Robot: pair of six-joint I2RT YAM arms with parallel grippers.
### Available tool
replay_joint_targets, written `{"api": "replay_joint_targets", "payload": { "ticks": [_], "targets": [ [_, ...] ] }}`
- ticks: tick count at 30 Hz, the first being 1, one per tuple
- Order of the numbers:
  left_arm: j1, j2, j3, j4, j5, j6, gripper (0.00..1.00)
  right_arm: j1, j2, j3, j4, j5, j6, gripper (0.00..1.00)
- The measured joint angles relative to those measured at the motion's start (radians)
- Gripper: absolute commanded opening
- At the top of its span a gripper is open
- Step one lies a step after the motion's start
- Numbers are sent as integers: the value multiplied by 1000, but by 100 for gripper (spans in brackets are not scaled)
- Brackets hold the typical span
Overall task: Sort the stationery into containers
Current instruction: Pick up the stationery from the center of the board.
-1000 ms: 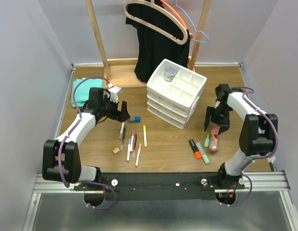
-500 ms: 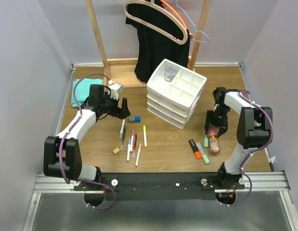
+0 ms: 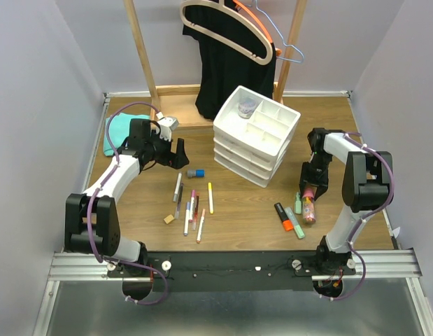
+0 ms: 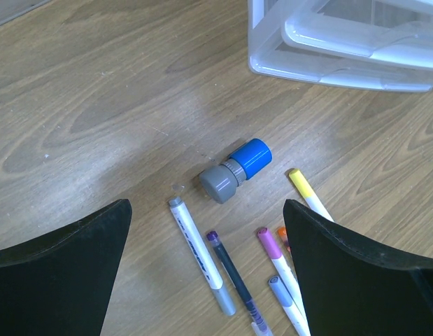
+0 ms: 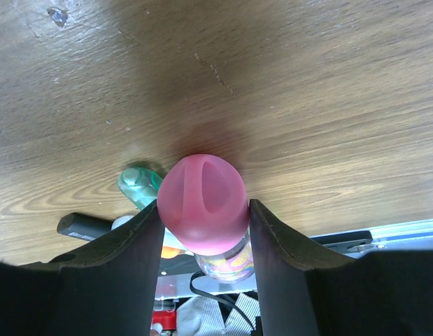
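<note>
**Pink-capped bottle: right gripper closing for the first pick**

The pink-capped bottle [image 5: 202, 203] lies on its side on the wooden table [image 3: 237, 210]. It is on the right, near the front edge and well apart from the white drawer organiser [image 3: 237, 157]. Over the last second the right gripper [image 3: 311, 189] has dropped from a hover beside the bottle onto its cap end, and its jaws have narrowed. In the right wrist view the two fingers [image 5: 104, 266] now flank the cap and appear to touch it on both sides. This reads as a grasp just forming, and the bottle has not left the table.

The left gripper [image 4: 206, 203] has moved slightly toward the back of the table. Its fingers are spread fully and hold nothing, and the blue-capped tube [image 4: 236, 170] lies untouched on the wood below, just ahead of them.

The orange highlighter [image 3: 284, 217] and the green highlighter [image 3: 296, 222] sit just beside the bottle. The slim pens [image 3: 192, 206] and the tan eraser [image 3: 169, 219] remain loose at centre-left.

Sorting appears barely begun. The next step should be lifting the bottle and carrying it to a tray compartment, and a grip on the rounded cap alone may slip.
</note>
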Motion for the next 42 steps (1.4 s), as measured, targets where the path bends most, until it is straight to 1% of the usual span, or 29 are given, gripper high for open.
{"api": "replay_joint_targets", "payload": {
  "ticks": [4, 7, 9, 11, 12, 13, 14, 20, 26, 32, 36, 42],
  "targets": [
    [0, 1, 0, 0, 0, -2, 99, 0, 0, 0, 2, 2, 0, 53],
    [0, 1, 0, 0, 0, -5, 99, 0, 0, 0, 3, 2, -1, 58],
    [0, 1, 0, 0, 0, -6, 99, 0, 0, 0, 3, 1, -1, 58],
    [0, -1, 0, 0, 0, -6, 99, 0, 0, -2, 7, 0, -2, 48],
    [0, -3, 0, 0, 0, -6, 99, 0, 0, -2, 9, 0, -3, 40],
    [0, -8, 0, 0, 0, -6, 99, 0, 0, -3, 9, 0, -4, 11],
    [0, -14, 0, 0, 0, -6, 99, 0, 0, -3, 9, -2, -6, 1],
    [0, -63, -5, 1, 1, -12, 99, 0, -34, -11, 26, 0, -8, 1],
    [0, -90, -5, 2, 1, -13, 99, 0, -200, 9, 30, 11, -10, 1],
    [0, -97, -5, 3, 1, -9, 99, 0, -364, 179, 18, 11, -66, 1],
    [0, -98, -5, 13, 2, -8, 99, 0, -461, 246, 18, -8, -112, 1],
    [0, -109, -5, 21, 2, -8, 99, 0, -502, 320, 6, -37, -162, 1]
  ]
}}
